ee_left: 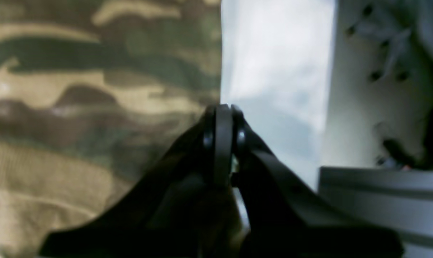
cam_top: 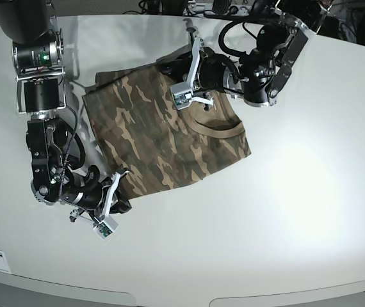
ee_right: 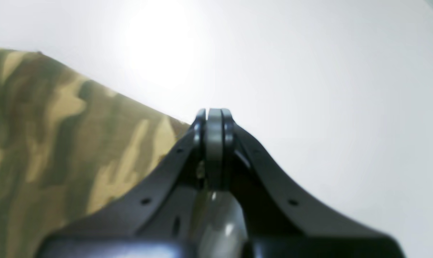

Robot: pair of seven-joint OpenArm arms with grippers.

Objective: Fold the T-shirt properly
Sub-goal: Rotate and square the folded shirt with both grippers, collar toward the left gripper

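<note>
T-shirt (cam_top: 163,137): camouflage, partly folded, held up by both hands above the white surface (cam_top: 310,192), over its far-left part.

Left hand (cam_top: 173,69): jaws closed at the shirt's far edge, pinching the cloth.

Right hand (cam_top: 122,176): jaws closed at the shirt's near-left corner, likewise pinching the cloth.

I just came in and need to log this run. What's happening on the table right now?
A two-armed robot is folding a camouflage T-shirt that hangs partly folded from its grippers above the white table. The left gripper is at the shirt's far edge, near the tan collar; the right gripper is at the near left corner. Both wrist views show the fingers closed at the cloth's edge, pinching the fabric.
</note>
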